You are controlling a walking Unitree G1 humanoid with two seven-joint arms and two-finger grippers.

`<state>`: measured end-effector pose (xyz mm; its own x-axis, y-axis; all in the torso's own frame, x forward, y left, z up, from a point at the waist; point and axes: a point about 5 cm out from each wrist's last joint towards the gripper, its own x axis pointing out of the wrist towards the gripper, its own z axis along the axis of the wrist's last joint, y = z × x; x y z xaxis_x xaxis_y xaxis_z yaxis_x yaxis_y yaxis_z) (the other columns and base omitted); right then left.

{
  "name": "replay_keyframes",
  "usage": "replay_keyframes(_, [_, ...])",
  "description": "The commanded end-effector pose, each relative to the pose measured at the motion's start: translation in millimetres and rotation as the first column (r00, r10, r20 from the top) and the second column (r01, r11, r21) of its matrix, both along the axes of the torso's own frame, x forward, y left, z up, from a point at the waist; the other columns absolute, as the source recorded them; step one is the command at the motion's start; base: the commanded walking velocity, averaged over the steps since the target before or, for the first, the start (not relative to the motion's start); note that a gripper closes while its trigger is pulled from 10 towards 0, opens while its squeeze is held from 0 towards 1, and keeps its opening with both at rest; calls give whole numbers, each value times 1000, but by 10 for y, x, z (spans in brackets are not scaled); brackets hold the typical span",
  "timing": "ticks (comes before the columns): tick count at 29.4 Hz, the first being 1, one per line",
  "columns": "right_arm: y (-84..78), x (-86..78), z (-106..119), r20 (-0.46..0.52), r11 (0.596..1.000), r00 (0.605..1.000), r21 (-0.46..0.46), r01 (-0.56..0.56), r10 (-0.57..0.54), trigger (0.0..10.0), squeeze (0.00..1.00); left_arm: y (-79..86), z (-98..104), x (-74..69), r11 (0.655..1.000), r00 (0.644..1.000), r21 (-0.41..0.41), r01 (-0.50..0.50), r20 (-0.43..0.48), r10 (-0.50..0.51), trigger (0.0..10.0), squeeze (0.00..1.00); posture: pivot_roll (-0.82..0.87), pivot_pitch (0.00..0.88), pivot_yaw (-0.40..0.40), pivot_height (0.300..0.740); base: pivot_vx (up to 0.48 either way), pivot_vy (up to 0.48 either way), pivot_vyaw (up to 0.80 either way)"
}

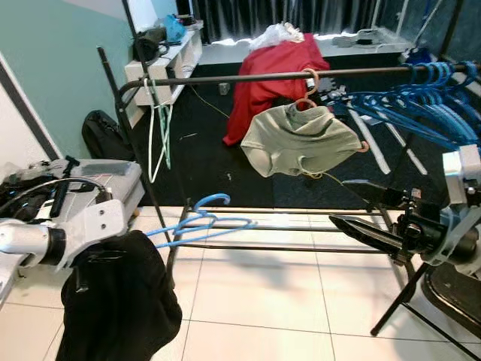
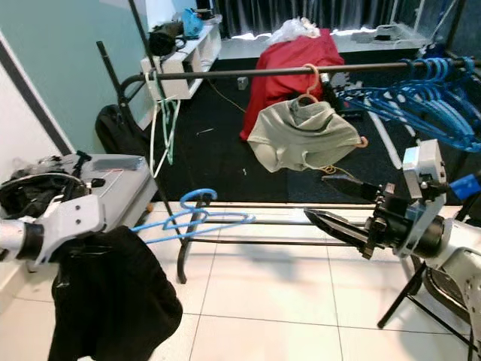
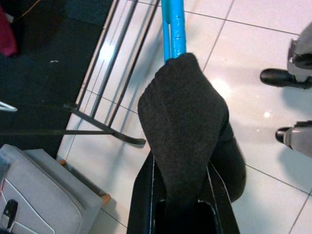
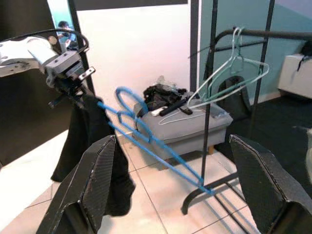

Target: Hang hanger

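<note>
A blue hanger [image 1: 204, 221] with a black garment [image 1: 120, 308] draped over its near end sticks out from my left gripper [image 3: 180, 168]. That gripper is shut on the hanger through the cloth, low at the left of the rack. The hanger's hook [image 2: 197, 198] points toward the rack's lower bars [image 1: 285, 229]. The black clothes rail [image 1: 248, 77] runs across above. My right gripper [image 1: 338, 201] stands open and empty at the right, below the rail, its fingers aimed left toward the hanger [image 4: 141, 141].
A grey-green shirt [image 1: 301, 139] on a peach hanger hangs mid-rail. Several blue hangers [image 1: 428, 105] crowd the right end and pale ones [image 1: 158, 128] the left. A grey padded box [image 1: 105, 180] sits at the left, a red cloth [image 1: 270, 75] behind the rack.
</note>
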<state>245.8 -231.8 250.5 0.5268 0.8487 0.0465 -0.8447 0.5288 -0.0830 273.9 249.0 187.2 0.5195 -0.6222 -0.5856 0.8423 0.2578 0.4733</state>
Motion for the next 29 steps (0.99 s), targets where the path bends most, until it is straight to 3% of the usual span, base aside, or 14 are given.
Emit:
replay_keyframes(1, [93,18,66,47,1000,999,-15,-16,16,10000,1000,-107,152,6,998,997,12,64,40,-65,10000,0,-129,0,84,731,0,0,0])
replay_keyframes(2, [139,43,28,31,999,999,-39,-35,36,10000,0,-218,186,-6,993,992,2,119,47,-119,10000,0,-129,0,84,731,0,0,0])
replay_keyframes(6, [229,-2,-123,-63,985,990,-109,-132,126,10000,0,-366,214,-28,980,979,-7,200,51,-199,10000,0,-123,0,77,731,0,0,0])
replay_keyframes(8, [330,-87,-286,-156,950,962,-188,-250,223,10000,0,-505,218,-37,960,959,-3,281,45,-280,10000,0,-121,0,67,731,0,0,0])
replay_keyframes(11, [407,-121,-358,-196,918,939,-227,-325,284,10000,0,-633,223,-28,939,938,-1,343,46,-342,10000,0,-126,0,69,731,0,0,0])
replay_keyframes(13, [467,-119,-355,-202,902,929,-245,-355,311,10000,0,-752,225,-7,922,921,4,387,54,-387,10000,0,-127,0,67,731,0,0,0])
replay_keyframes(20, [553,-56,-395,-195,886,933,-303,-352,304,10000,0,-884,255,-9,902,900,-11,431,71,-429,10000,0,-132,0,67,731,0,0,0])
replay_keyframes(21, [572,-44,-407,-196,882,932,-310,-354,305,7255,0,-902,263,-16,900,898,-15,436,70,-434,10000,0,-129,0,63,731,0,0,0])
replay_keyframes(23, [599,-10,-419,-190,883,936,-319,-345,297,0,0,-916,272,-25,898,896,-18,440,68,-438,10000,0,-128,0,62,731,0,0,0])
replay_keyframes(29, [614,12,-459,-185,867,939,-364,-339,289,0,0,-936,297,-40,890,889,-21,455,67,-452,10000,0,-125,0,62,731,0,0,0])
